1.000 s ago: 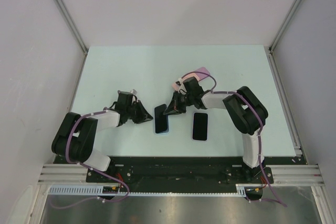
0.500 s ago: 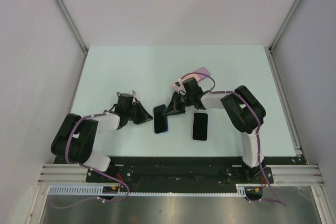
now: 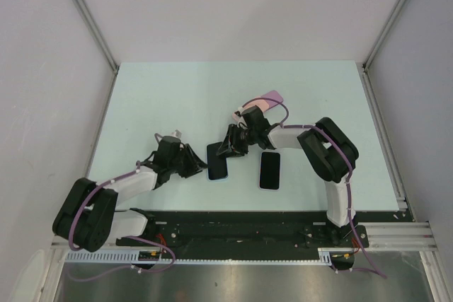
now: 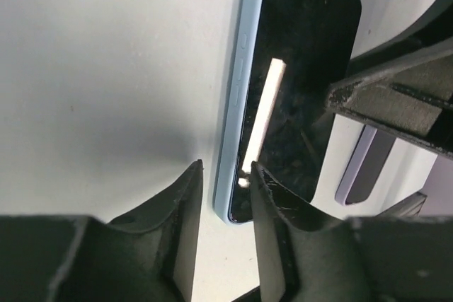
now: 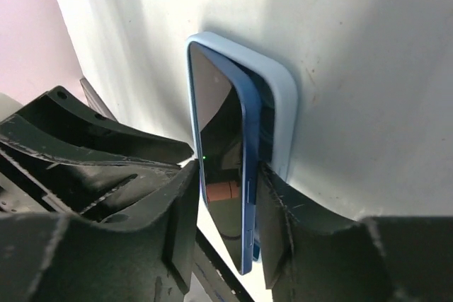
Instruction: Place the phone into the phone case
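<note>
Top external view shows the table (image 3: 177, 97), with the work near its 6 o'clock edge. The left gripper (image 3: 198, 166), jaws a little apart and squeezing nothing, sits at 9 o'clock of the phone case (image 5: 282, 97). The right gripper (image 3: 226, 151), at its 1 o'clock, has its jaws open around the phone (image 5: 219, 125), which leans half inside. I think the pushing-in step is on; next, press the raised side flat.

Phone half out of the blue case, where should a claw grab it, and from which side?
Grip the phone by its raised long edge, pinching across its thickness, from the side lifted clear of the case. In the right wrist view that edge stands above the case wall; the other looks tucked in.
</note>
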Controlling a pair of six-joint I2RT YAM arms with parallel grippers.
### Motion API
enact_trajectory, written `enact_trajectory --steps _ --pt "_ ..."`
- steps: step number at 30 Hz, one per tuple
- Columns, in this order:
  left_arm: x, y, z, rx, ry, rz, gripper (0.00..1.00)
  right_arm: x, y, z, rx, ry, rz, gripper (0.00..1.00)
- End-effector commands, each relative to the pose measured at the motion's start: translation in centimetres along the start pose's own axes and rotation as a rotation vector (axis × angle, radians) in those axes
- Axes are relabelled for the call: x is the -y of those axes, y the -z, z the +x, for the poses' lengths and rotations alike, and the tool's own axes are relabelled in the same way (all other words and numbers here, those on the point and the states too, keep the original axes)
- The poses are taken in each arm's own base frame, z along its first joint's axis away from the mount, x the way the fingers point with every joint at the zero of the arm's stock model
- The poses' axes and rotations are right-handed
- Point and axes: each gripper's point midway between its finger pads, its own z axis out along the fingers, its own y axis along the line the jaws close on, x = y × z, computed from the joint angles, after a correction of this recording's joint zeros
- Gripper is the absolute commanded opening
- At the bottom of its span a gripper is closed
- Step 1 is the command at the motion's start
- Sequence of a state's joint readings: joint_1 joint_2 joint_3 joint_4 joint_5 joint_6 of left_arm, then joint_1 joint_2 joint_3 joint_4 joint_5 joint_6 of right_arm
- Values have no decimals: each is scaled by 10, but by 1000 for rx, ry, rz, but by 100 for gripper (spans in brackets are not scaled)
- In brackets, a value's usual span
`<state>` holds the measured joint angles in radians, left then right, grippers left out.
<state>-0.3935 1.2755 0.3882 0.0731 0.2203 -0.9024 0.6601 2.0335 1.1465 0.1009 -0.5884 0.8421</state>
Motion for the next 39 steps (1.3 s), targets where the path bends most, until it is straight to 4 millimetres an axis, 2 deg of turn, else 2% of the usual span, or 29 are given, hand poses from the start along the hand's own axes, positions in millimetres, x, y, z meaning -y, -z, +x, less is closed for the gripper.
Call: enact_trajectory --steps 1,3,4,7,8,12,14,16,18,21,27,30,31,34,38,39 --pt "-3 13 -11 61 12 -58 41 -10 14 -4 31 34 44 44" --pt "1 15 -18 85 -2 -57 46 -14 19 -9 55 50 43 49" --pt "3 15 -22 91 -5 -55 47 -9 21 -5 41 29 66 51" --pt "8 11 -21 64 -27 -46 50 -8 24 -6 45 28 76 56" --pt "15 10 -23 58 -36 -21 51 -8 25 -7 51 33 81 56" --pt "19 3 -18 16 -71 6 53 -12 33 -10 68 45 90 57" --pt "29 1 -19 5 -90 55 53 -11 37 -11 72 43 96 53" --pt "30 -2 -16 -21 -100 68 52 -10 40 -14 75 41 96 47" --pt "36 -4 -12 -41 -110 106 52 -8 42 -15 72 35 96 45" --pt "38 -8 -7 -71 -111 134 51 -4 45 -16 77 30 115 39" --pt "34 -15 1 -107 -103 133 49 5 46 -14 65 18 143 36" --pt "31 -19 7 -126 -99 126 48 10 48 -13 69 17 178 47" --pt "29 -19 9 -131 -93 124 47 10 48 -12 71 19 183 54" --pt "38 -19 23 -162 -88 175 46 12 47 -11 70 30 193 61" --pt "43 -15 35 -185 -54 190 42 19 45 -7 59 39 204 61" --pt "47 -11 33 -173 -51 205 42 13 47 -11 81 55 180 61"
